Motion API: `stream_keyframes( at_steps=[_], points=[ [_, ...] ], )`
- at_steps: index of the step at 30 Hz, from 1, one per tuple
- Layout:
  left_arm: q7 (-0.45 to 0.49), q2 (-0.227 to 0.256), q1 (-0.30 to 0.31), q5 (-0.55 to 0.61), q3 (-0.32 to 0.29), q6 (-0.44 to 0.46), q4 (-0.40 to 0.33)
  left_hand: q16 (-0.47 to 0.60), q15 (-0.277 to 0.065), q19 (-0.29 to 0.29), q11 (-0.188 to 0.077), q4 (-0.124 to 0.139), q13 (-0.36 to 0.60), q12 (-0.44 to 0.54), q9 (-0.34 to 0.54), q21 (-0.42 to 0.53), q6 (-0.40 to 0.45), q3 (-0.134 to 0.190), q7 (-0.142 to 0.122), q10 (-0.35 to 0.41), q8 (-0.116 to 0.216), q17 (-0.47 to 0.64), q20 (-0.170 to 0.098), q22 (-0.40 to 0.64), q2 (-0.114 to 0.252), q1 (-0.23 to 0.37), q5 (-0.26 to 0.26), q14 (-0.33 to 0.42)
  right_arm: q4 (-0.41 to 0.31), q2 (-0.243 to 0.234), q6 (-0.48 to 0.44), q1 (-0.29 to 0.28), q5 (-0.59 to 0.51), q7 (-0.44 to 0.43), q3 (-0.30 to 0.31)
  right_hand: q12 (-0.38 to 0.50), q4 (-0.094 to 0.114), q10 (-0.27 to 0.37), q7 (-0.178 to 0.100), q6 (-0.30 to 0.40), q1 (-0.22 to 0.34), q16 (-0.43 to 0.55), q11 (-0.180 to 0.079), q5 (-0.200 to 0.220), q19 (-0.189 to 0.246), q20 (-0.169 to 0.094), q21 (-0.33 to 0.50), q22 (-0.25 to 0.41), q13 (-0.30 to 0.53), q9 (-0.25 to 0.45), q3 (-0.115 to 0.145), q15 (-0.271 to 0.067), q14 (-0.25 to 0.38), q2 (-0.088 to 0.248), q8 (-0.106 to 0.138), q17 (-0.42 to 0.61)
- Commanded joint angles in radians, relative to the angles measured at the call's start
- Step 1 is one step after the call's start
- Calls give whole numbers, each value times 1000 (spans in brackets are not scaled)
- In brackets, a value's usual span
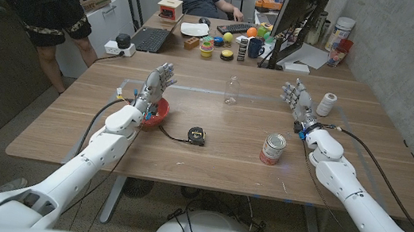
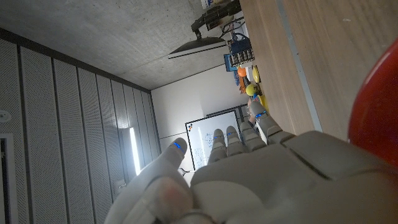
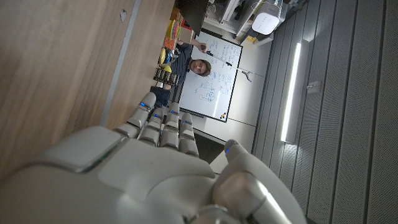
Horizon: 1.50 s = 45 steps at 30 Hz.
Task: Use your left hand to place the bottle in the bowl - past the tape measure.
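Two robot hands are standing over the bench with nothing in them. The left robot hand [image 1: 158, 84] is hovering with its fingers spread and pointing away from the robot, right above the red bowl [image 1: 158, 114], so the bowl is sitting partly hidden under its wrist. The right robot hand [image 1: 298, 97] is holding the same spread, idle pose on the far right, apparently keeping out of a job meant for the left.

The clear bottle [image 1: 231, 89] is standing upright near the middle of the bench's far side, well apart from both hands. The tape measure [image 1: 197, 136] is lying just right of the bowl, nearer the robot than the bottle, so the left hand is likely needing to reach out past it. A tin can [image 1: 271, 148] and a white spool [image 1: 325, 104] are standing on the right.

The bench [image 1: 208, 164] is showing wood grain; behind it a cluttered desk, a monitor and two people are occupying the room, with concrete walls and a whiteboard showing in the wrist views.
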Motion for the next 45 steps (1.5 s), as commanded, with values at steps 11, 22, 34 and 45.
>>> stream_keyframes(
  at_steps=[11, 22, 34, 45],
  points=[
    [-390, -494, -19, 571, -556, 138, -39, 5, -6, -9, -13, -2, 4, 5, 3, 5, 8, 6, 1, 0, 7, 1, -30, 2, 56, 4, 2, -6, -25, 390, -136, -25, -442, 295, 440, 6, 0, 10, 2, 6, 4, 5, 2, 5, -2, 0, 2, 2, 5, 2, 5, -3, 8, 48, 7, 2],
    [-474, -596, -68, 705, -670, 121, -29, 4, -9, -6, -16, -10, 4, 4, 3, 1, 2, 1, -5, -2, 6, 0, -35, 1, 36, 6, -1, -7, -25, 485, -140, -4, -551, 371, 543, 6, 0, 12, 3, 6, 4, 6, 1, 4, 1, 0, -1, 2, 5, 2, 4, -3, 10, 47, 7, 2],
    [-508, -625, -115, 847, -685, 89, -15, -1, -13, -3, -22, -49, 3, 1, 3, -11, -20, -7, -11, -8, 3, -8, -37, -1, -19, 34, -2, -8, -33, 531, -120, 2, -600, 451, 596, 6, 0, 12, 4, 7, 3, 5, 1, 4, 3, 1, -5, 3, 5, 2, 2, -2, 10, 45, 7, 2],
    [-519, -648, -141, 929, -672, 78, -21, -6, -18, 0, -51, -99, 3, -4, 3, -25, -57, -3, -33, -26, 0, -14, -29, 0, -52, 87, -1, -11, -54, 547, -113, -7, -617, 490, 625, 7, 0, 16, 4, 7, 2, 5, 0, 4, 5, 1, -9, 3, 5, 2, 0, -2, 11, 44, 7, 2]
  ],
)
